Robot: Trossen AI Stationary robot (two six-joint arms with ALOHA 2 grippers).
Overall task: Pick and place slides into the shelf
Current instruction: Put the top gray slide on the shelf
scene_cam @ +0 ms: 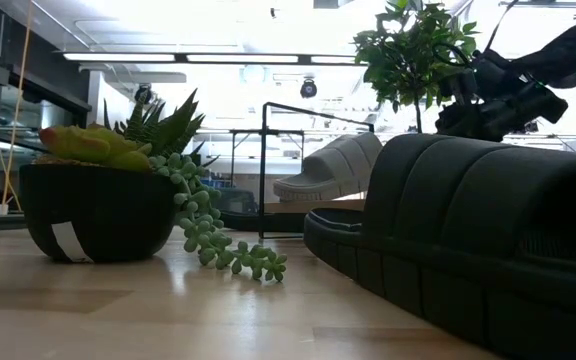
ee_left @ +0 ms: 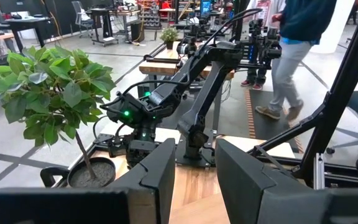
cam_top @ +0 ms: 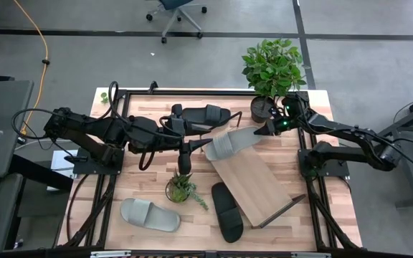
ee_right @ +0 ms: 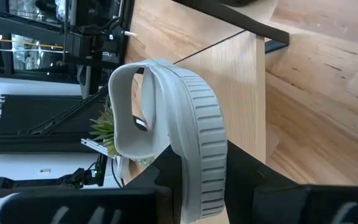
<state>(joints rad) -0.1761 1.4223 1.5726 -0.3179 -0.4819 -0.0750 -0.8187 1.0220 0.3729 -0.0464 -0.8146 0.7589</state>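
Overhead, table-level, perhaps two wrist views.

Two grey slides (cam_top: 234, 142), two black slides (cam_top: 227, 210), one shelf (cam_top: 253, 180), two plants (cam_top: 272, 68).

In the low view the near black slide (scene_cam: 488, 240) runs off the picture's edge and hides most of the shelf. The person (ee_left: 294, 50) beyond the counter is cut off above the shoulders in the left wrist view.
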